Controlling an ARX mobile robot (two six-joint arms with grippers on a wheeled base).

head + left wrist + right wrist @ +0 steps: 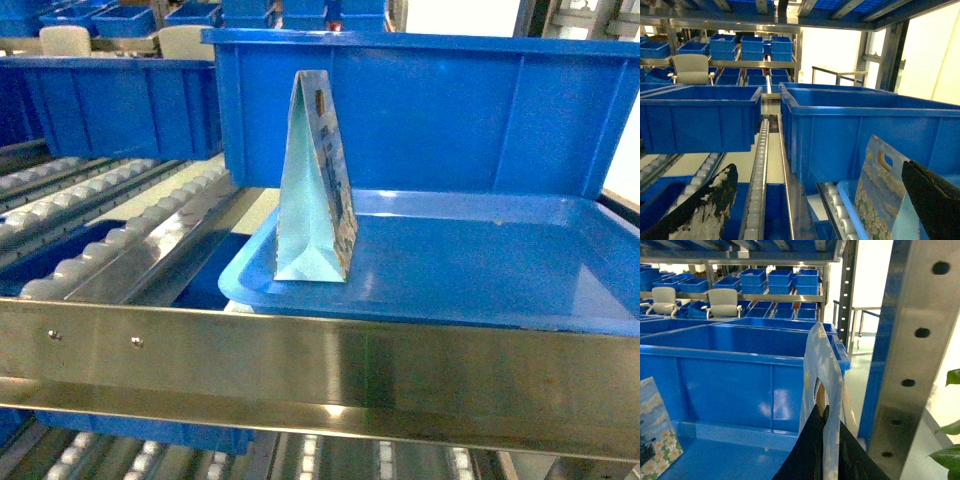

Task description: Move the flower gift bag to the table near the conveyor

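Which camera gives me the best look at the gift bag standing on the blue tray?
The head view: the whole gift bag stands upright, side-on, at the blue tray's front left corner. The left wrist view catches only its flowered face and handle hole, cut off below. The right wrist view shows just a flowered corner at its left edge.

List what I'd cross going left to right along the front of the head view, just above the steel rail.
Roller lanes of the conveyor → standing flower gift bag → bare floor of the blue tray.
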